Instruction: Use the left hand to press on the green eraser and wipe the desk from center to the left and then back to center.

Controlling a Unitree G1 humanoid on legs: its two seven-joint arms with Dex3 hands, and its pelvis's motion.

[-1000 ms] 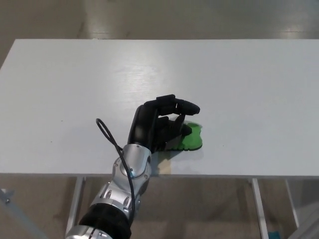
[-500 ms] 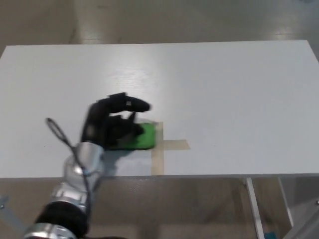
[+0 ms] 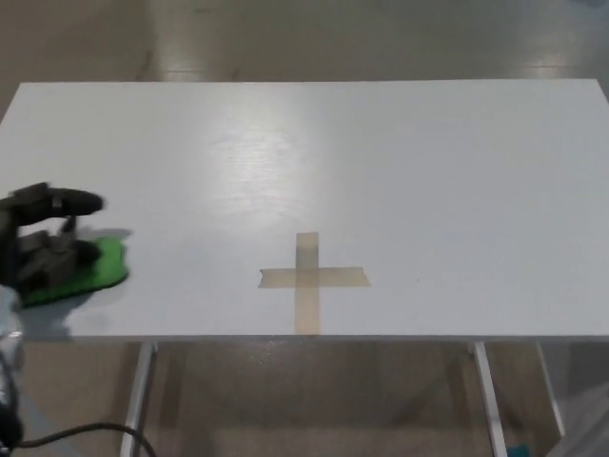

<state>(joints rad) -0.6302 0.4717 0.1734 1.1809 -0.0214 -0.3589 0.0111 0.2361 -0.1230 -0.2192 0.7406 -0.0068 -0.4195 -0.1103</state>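
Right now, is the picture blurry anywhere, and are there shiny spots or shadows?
In the head view, the left hand and green eraser look slightly smeared at the left edge; the tape cross is sharp; soft glare brightens the desk at upper centre; a faint shadow lies beside the eraser.

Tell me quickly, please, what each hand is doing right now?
Left hand: pressing on the green eraser at the desk's left edge.
Right hand: not in view.
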